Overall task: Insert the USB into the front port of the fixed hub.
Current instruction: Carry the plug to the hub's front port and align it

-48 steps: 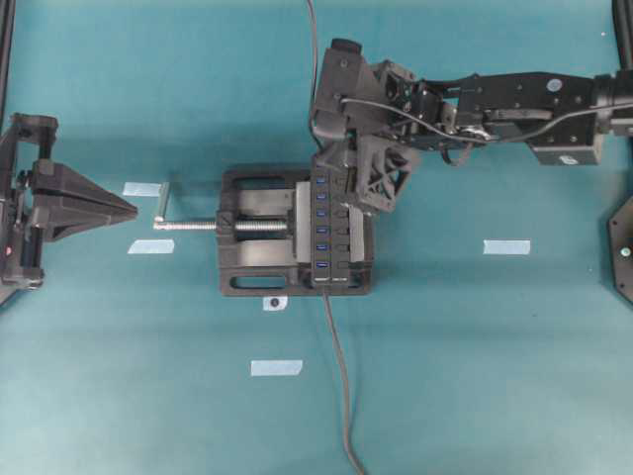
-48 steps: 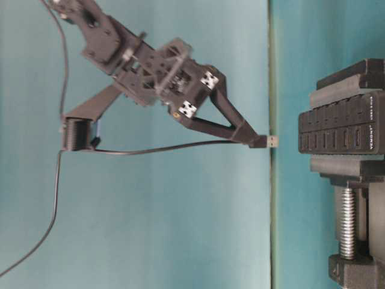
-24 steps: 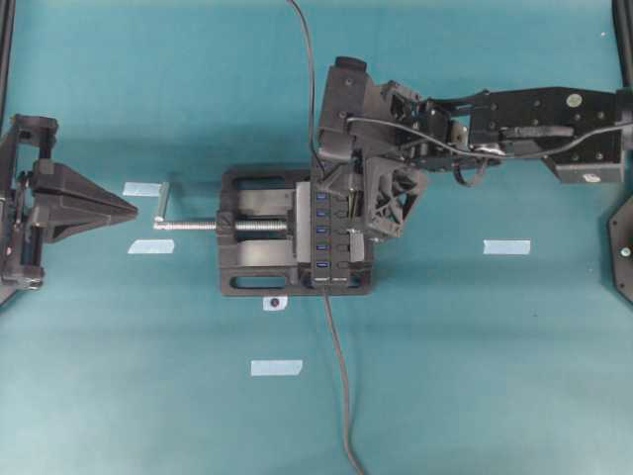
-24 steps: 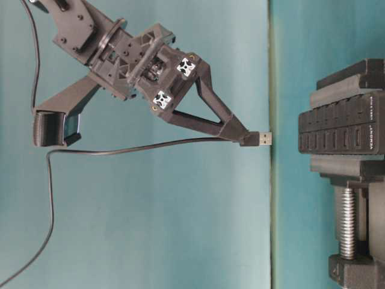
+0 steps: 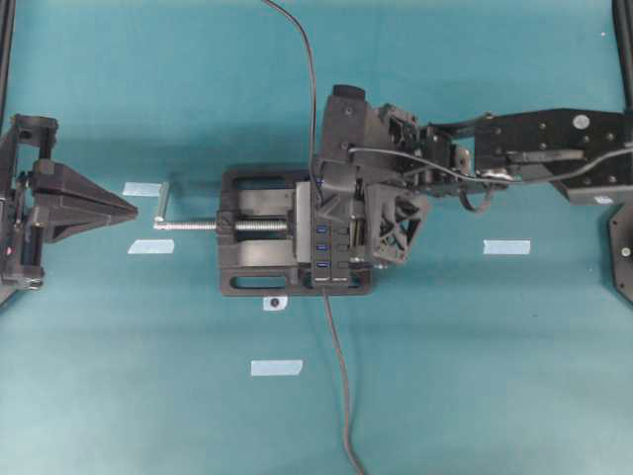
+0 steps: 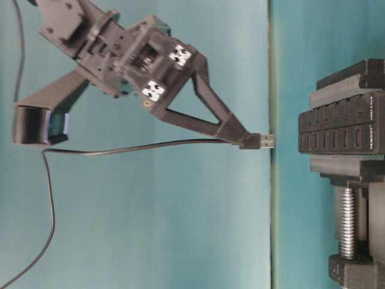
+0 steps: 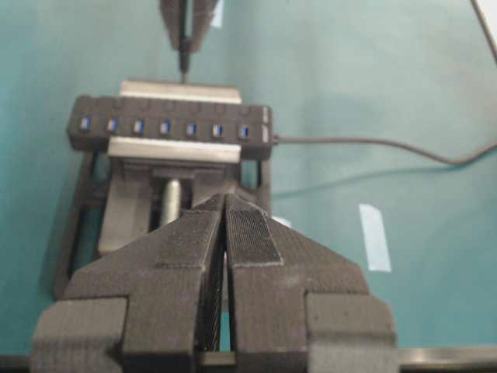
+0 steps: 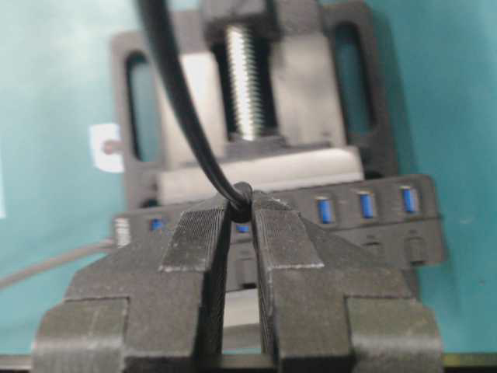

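Right pincer [image 6: 243, 139] is clamped on the USB [image 6: 263, 141], plug sticking out past its tips, short of the fixed hub [image 6: 340, 132].

Matte black arms of printed-looking plastic, lattice-braced triangular fingers [image 6: 204, 117] with ridged inner pads [image 8: 208, 264]. Two small black-and-white square markers on right wrist housing [image 6: 162, 75]. Thin black cables looping along right forearm [image 5: 534, 148]; possibly silver screw heads.
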Tool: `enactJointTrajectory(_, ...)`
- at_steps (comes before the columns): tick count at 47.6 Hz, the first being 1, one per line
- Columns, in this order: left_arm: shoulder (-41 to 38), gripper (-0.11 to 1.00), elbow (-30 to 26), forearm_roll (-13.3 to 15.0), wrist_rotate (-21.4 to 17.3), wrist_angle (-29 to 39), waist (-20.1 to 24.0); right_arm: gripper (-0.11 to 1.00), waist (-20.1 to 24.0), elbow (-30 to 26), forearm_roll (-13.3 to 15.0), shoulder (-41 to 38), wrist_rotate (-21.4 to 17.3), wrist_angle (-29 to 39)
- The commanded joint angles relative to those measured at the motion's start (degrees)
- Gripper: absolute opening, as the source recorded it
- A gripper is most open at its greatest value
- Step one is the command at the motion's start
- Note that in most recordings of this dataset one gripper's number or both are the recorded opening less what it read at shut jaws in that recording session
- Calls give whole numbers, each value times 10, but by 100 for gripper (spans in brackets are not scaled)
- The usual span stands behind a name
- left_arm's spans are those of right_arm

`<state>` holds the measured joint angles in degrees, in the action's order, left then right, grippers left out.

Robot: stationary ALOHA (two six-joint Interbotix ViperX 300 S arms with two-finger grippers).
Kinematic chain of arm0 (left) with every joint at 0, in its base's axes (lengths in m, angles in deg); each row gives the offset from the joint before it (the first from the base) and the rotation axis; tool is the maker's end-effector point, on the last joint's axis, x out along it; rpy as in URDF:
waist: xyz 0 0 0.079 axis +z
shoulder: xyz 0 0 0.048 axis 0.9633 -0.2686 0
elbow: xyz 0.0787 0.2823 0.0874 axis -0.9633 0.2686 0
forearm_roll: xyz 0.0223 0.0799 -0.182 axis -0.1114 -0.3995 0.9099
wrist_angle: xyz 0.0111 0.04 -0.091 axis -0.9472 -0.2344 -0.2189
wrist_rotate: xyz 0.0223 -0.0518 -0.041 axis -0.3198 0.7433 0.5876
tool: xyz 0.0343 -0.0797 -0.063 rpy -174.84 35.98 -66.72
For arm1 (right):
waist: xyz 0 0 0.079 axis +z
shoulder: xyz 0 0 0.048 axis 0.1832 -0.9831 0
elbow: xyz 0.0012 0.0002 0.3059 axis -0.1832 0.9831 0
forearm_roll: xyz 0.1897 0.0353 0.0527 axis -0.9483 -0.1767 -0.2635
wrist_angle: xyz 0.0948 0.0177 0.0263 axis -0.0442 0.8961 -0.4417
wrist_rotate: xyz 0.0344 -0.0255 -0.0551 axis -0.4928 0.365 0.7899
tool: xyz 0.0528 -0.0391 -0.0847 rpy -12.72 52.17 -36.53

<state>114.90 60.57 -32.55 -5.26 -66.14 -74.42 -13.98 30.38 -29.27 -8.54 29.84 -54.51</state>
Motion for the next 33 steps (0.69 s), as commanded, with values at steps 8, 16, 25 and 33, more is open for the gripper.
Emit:
enactJointTrajectory(8,-3,0,-10,-1,1,-6,-1,6,18,-3,-1,29,-20,-6)
enactJointTrajectory(16,-3,0,-10,-1,1,-6,-1,6,25,4,1,28,-21,-10)
enactJointTrajectory(25,-3,0,-10,-1,1,-6,-1,6,28,10,2,27,-19,-16)
enactJointTrajectory(33,-3,0,-10,-2,1,-6,-1,6,32,25,6,27,-18,-53)
